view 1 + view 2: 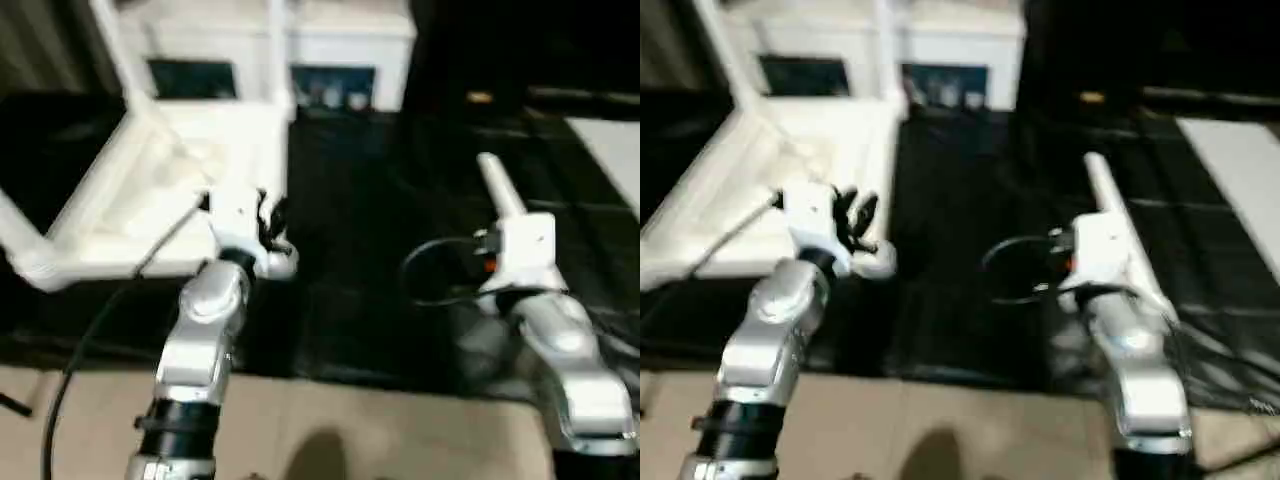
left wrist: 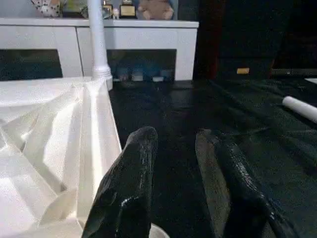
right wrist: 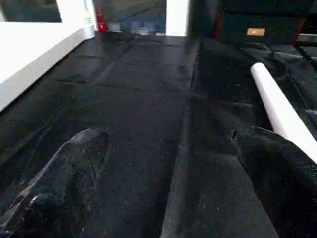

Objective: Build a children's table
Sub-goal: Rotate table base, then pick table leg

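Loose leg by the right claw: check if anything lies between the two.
Nothing visible does. The loose leg lies on the dark mat just beside the right claw, whose fingers stand wide apart and empty. In the wrist view the tube runs right up to one finger; whether they touch cannot be told.

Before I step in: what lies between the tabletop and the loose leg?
Only bare black mat separates tabletop and leg, seen from the head views.

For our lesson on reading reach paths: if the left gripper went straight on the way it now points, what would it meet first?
Probably nothing soon: the left gripper points along the black mat, just beside the tabletop rim. Further on stands the white cabinet; depth is unclear.
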Motion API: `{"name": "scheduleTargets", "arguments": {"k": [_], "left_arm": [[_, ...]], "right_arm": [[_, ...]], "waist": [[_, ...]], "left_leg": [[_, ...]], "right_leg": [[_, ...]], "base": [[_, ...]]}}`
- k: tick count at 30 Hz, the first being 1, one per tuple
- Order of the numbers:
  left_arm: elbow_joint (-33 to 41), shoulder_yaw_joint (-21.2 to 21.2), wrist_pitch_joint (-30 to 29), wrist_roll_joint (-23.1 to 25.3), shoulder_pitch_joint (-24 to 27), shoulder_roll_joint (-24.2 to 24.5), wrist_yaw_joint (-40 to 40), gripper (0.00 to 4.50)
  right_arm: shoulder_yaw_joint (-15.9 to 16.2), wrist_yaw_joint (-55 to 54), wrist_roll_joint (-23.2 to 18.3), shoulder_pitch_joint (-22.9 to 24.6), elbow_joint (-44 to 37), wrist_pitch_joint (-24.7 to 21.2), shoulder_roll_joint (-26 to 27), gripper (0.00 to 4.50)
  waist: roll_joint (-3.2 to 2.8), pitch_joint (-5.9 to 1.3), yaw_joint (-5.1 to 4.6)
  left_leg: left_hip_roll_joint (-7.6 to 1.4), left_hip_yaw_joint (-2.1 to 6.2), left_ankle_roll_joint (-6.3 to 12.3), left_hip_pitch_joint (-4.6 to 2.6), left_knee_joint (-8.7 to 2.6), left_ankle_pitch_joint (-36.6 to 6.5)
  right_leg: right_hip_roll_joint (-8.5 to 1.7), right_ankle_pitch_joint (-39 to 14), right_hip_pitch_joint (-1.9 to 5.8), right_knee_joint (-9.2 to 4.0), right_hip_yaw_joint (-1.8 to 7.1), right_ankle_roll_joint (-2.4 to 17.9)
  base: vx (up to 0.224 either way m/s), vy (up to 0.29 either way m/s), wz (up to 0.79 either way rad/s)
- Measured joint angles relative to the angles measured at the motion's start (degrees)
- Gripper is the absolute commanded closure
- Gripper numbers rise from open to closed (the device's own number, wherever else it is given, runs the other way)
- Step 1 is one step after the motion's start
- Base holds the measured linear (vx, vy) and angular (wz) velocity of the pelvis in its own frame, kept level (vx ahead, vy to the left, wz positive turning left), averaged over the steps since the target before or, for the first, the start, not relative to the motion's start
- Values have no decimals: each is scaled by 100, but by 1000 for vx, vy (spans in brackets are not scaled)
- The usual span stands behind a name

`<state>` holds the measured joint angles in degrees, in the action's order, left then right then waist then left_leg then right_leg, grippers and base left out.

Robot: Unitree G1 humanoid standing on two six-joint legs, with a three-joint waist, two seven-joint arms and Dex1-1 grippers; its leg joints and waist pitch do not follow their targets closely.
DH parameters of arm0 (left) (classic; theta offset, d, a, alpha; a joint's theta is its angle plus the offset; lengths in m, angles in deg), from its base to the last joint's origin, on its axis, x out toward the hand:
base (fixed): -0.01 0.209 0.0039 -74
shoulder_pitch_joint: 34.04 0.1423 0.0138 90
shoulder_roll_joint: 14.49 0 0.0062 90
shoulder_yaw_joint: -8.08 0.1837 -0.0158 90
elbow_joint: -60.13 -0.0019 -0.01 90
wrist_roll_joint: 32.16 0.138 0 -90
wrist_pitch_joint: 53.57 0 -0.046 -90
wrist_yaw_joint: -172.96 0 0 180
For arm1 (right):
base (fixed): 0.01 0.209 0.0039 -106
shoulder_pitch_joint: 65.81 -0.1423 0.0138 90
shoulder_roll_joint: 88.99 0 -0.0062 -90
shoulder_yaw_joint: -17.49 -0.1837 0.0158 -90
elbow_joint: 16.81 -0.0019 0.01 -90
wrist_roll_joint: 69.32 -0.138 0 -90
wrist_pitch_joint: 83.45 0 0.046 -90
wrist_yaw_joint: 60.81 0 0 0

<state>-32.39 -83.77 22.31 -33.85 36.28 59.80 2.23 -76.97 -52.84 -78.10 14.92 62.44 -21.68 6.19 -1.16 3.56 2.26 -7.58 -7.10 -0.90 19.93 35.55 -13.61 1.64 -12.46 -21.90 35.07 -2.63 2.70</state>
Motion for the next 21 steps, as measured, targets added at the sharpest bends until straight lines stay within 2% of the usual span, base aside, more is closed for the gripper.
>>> {"name": "scheduleTargets", "arguments": {"k": [1,2,3,4,5,6,7,8,9,10,11,12,13,14,15,16,17,18,19,20,21], "left_arm": [[3,-43,-2,-24,27,11,3,290],[6,-82,-7,-38,42,30,4,290],[6,-135,-8,-42,50,79,3,290],[9,-170,-12,-41,41,116,2,290],[11,-178,-13,-43,31,114,-1,290],[22,-152,-19,-61,24,93,0,290],[68,-129,-24,-84,42,52,1,290],[91,-107,-38,-92,108,13,2,290],[75,16,-74,-94,114,-13,13,290],[80,84,-76,-97,146,-46,31,290],[85,106,-76,-98,131,-45,40,290],[132,102,-76,-98,124,-30,42,290],[174,92,-75,-98,123,-13,42,290],[197,82,-73,-98,118,7,42,290],[217,57,-74,-98,142,40,42,290],[219,2,-66,-121,165,85,59,290],[218,-63,-66,-142,183,169,71,290],[215,-120,-66,-187,199,233,130,290],[225,-106,-51,-269,192,298,287,290],[225,-101,-42,-340,192,357,445,290],[227,-68,-30,-474,185,451,697,272]], "right_arm": [[34,1,12,-34,15,-13,-19,0],[67,10,30,-75,17,-25,-25,0],[113,21,43,-140,20,-30,-31,0],[119,23,45,-157,18,-28,-43,0],[120,24,52,-147,25,-27,-74,0],[111,36,101,-106,36,-27,-144,0],[137,72,172,-171,71,-21,-226,0],[177,101,220,-215,92,-20,-257,0],[173,126,246,-164,99,-21,-276,0],[171,130,258,-150,145,-23,-294,0],[173,131,267,-150,147,-22,-295,0],[194,131,272,-153,154,-22,-294,0],[219,131,271,-158,154,-21,-292,0],[251,131,271,-167,154,-18,-280,0],[297,132,273,-173,168,-19,-257,0],[317,192,200,-204,167,-19,-173,0],[317,242,136,-260,164,-19,-131,0],[277,262,45,-267,131,-28,-121,0],[220,273,-22,-281,126,-70,-128,0],[188,278,-34,-319,127,-159,-149,0],[160,272,-29,-385,130,-285,-243,0]], "waist": [[-27,31,24],[-53,59,18],[-46,99,13],[-1,130,48],[102,178,113],[232,155,116],[271,156,146],[259,156,221],[180,116,265],[215,107,281],[164,87,281],[72,70,293],[-37,47,308],[-200,21,316],[-241,23,326],[-241,19,244],[-195,3,158],[-187,-7,56],[-149,-25,27],[-98,-32,-19],[27,-36,-70]], "left_leg": [[-100,-128,-118,-95,-48,-8],[-186,-221,-219,-191,-78,-22],[-284,-374,-252,-308,-121,-38],[-331,-508,-288,-414,-131,-59],[-354,-635,-320,-508,-128,-78],[-319,-661,-369,-535,-68,-118],[-359,-638,-384,-524,77,-257],[-336,-442,-264,-349,289,-401],[-159,-163,-117,-60,760,-456],[23,-42,-96,99,872,-454],[155,27,-26,221,824,-398],[216,45,67,305,588,-316],[185,57,234,344,330,-208],[135,95,294,359,117,24],[67,147,170,310,107,212],[53,197,114,267,89,164],[96,203,142,268,94,129],[136,222,171,263,115,96],[191,258,165,265,126,97],[263,298,154,266,147,96],[393,347,141,301,202,86]], "right_leg": [[64,0,8,-45,61,0],[78,-9,34,-61,51,8],[-19,-136,55,40,-70,-1],[-168,-385,38,361,-163,-93],[-371,-537,14,788,-156,-118],[-607,-717,100,856,49,-158],[-616,-685,62,826,57,-203],[-518,-701,91,791,45,-170],[-474,-706,98,745,59,-152],[-446,-697,119,677,80,-142],[-379,-642,179,587,94,-82],[-262,-639,287,478,80,-45],[-158,-638,376,373,-10,-20],[-56,-647,487,279,-117,3],[-26,-666,557,227,-190,-5],[-66,-693,575,209,-282,-44],[-163,-701,445,427,-234,-78],[-304,-654,237,729,-108,-170],[-427,-500,54,765,44,-436],[-564,-315,-80,582,192,-665],[-758,-104,-181,301,379,-715]], "base": [[-81,-91,-14],[-100,-45,-44],[-76,-15,-63],[-76,-15,-63],[-54,-60,-62],[16,-131,-23],[16,-131,-23],[151,-153,-26],[136,-134,-22],[136,-134,-22],[109,-103,16],[149,-55,12],[149,-55,12],[179,7,6],[210,52,-8],[210,52,-8],[228,51,-10],[168,52,-2],[168,52,-2],[-11,113,-14],[-116,93,-20]]}}
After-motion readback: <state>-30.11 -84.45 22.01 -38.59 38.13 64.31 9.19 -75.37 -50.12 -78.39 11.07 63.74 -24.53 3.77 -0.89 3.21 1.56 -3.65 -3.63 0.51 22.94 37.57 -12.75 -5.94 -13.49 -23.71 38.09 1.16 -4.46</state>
